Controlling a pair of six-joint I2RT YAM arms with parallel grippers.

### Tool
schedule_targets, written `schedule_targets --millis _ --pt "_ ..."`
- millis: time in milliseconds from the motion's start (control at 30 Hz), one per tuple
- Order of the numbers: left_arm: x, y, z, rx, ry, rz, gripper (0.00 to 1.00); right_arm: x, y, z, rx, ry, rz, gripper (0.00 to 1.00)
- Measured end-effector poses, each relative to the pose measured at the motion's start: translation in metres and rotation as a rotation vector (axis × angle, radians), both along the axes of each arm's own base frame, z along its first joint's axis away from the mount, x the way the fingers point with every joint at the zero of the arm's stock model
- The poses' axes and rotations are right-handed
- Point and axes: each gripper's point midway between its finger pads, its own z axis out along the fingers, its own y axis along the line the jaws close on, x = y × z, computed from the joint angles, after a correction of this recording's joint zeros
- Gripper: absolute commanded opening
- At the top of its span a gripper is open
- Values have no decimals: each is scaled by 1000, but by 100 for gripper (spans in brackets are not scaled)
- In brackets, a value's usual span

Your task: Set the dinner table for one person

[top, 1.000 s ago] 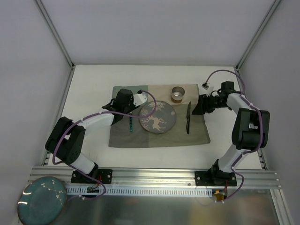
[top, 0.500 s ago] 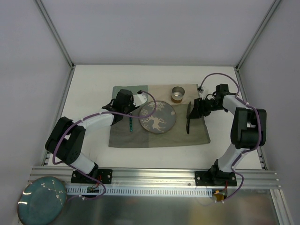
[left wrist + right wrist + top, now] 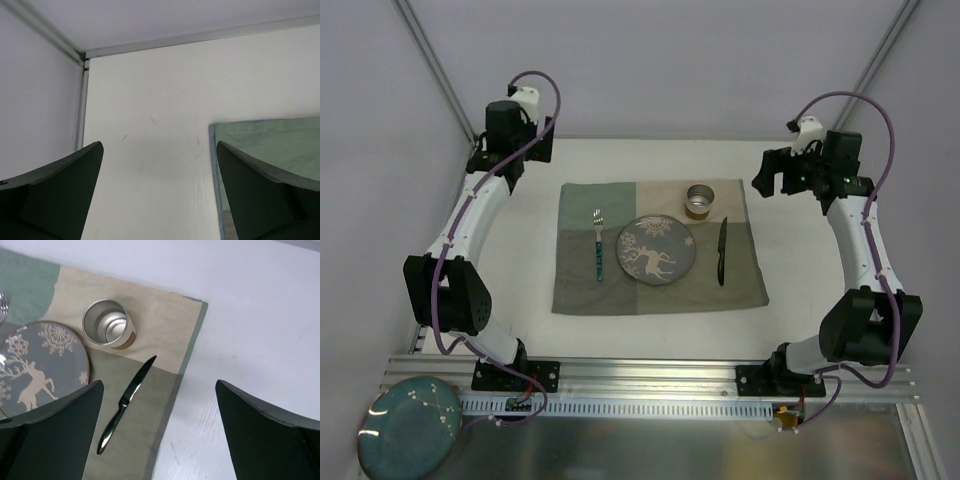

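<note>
Listing the contents as seen from above.

Item 1: large flat matte-white rectangular dinner table (image 3: 520,190) edged with thin aluminium bars. It fills the middle of the top view, with white walls at its 9, 12 and 3 o'clock sides.

Item 2: green-and-beige patchwork cloth mat (image 3: 582,290), lying flat at the table's centre. Its pale green patch is at 10 o'clock and its beige patch at 2 o'clock.

Item 3: round grey plate with a cream deer and snowflake pattern (image 3: 656,250), at the centre of the mat.

Item 4: metal fork with a teal handle (image 3: 599,245), on the mat at 9 o'clock of the plate and apart from it, with its tines toward 12 o'clock.

Item 5: dark slim knife (image 3: 721,252), on the mat at 3 o'clock of the plate, with its tip toward 12 o'clock.

Item 6: small open-topped metal cup with a tan band (image 3: 700,199), upright on the beige patch at 1 o'clock of the plate.

Item 7: round teal speckled plate (image 3: 408,428), off the table at 7 o'clock, beside the arm bases.

Item 8: left gripper (image 3: 159,145), raised at 10 o'clock of the mat, fingers wide apart over bare tabletop and the mat's corner.

Item 9: right gripper (image 3: 160,382), raised at 2 o'clock of the mat, fingers wide apart, with the cup, the knife and the mat's edge in its view.
</note>
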Motion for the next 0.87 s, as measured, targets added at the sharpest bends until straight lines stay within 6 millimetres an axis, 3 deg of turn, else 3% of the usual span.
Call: schedule_targets --millis 67,133,300,400,500,700,867 --pt "0 20 4 -61 9 56 99 5 -5 17 35 -14 -43 99" --pt "-9 29 -14 -106 70 87 99 5 -7 18 62 13 -72 99" --pt "-46 21 -86 -145 296 77 99 -9 -10 -20 92 163 -112 99" --pt "-61 20 -107 -159 367 73 99 -22 -8 -40 97 227 -116 99" --pt "-68 21 -104 -165 366 74 99 -31 -7 -45 101 246 -119 99" --pt "-70 19 -77 -181 293 54 99 -37 -6 -22 98 181 -116 99" --pt "-71 19 -74 -183 286 49 99 -37 -6 -20 99 175 -113 99"
